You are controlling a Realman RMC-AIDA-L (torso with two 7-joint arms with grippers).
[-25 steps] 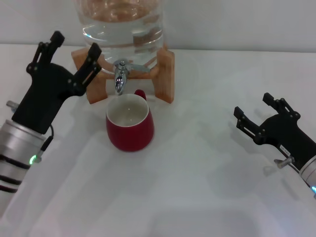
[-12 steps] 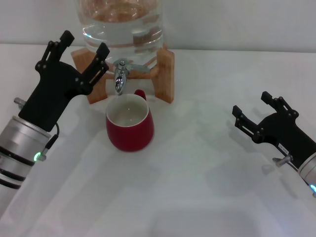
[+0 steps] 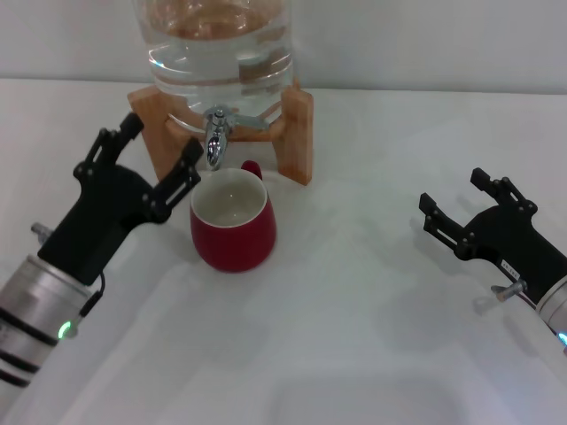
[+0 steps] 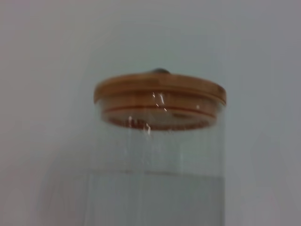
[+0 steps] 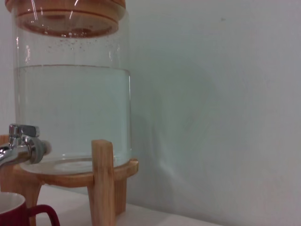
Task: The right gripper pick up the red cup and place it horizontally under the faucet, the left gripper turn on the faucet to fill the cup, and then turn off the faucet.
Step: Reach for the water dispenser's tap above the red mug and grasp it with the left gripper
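Observation:
The red cup (image 3: 233, 221) stands upright on the white table, its cream inside showing, right under the spout of the chrome faucet (image 3: 215, 135). The faucet is fitted to a clear water jar (image 3: 217, 53) on a wooden stand (image 3: 297, 133). My left gripper (image 3: 152, 164) is open and empty, just left of the cup and the faucet, apart from both. My right gripper (image 3: 461, 202) is open and empty at the right of the table, well away from the cup. The right wrist view shows the faucet (image 5: 21, 143) and a bit of the cup (image 5: 19, 212).
The left wrist view shows the jar's wooden lid (image 4: 160, 99) and water level. The table (image 3: 354, 336) is bare in front and between the cup and my right gripper. A pale wall stands behind the jar.
My left gripper has come down and slightly right, closer to the faucet, still open. The cup, faucet and right gripper have not moved.

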